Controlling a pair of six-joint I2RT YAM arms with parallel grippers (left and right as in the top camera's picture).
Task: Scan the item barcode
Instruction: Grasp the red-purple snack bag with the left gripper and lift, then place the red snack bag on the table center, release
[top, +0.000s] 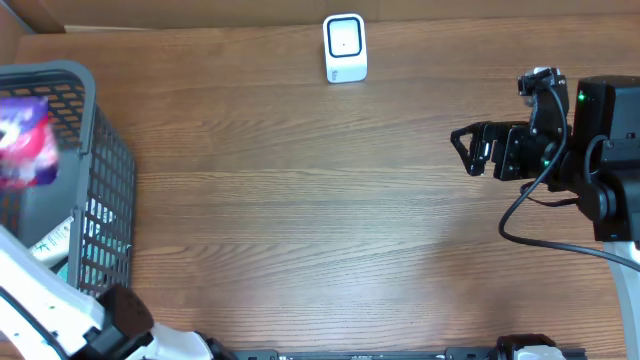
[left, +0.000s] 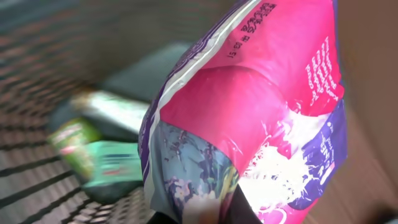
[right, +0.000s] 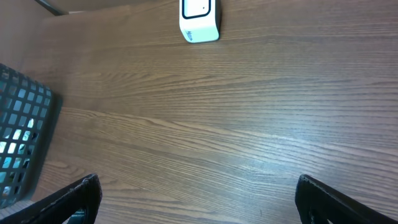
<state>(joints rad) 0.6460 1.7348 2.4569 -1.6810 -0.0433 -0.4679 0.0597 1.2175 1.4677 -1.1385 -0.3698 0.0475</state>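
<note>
The pink bag is blurred; the left edge crops the basket.

Mock shop checkout set up as a robot test bench. A wood-grain table carries a grey mesh shopping basket holding packaged goods, with a pink and purple packet above it. A small white scanner stands at the far edge, and a black robot arm is at the side.

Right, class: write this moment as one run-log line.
left hand shut on pink bag at basket | right hand open, empty | scanner untouched
</note>
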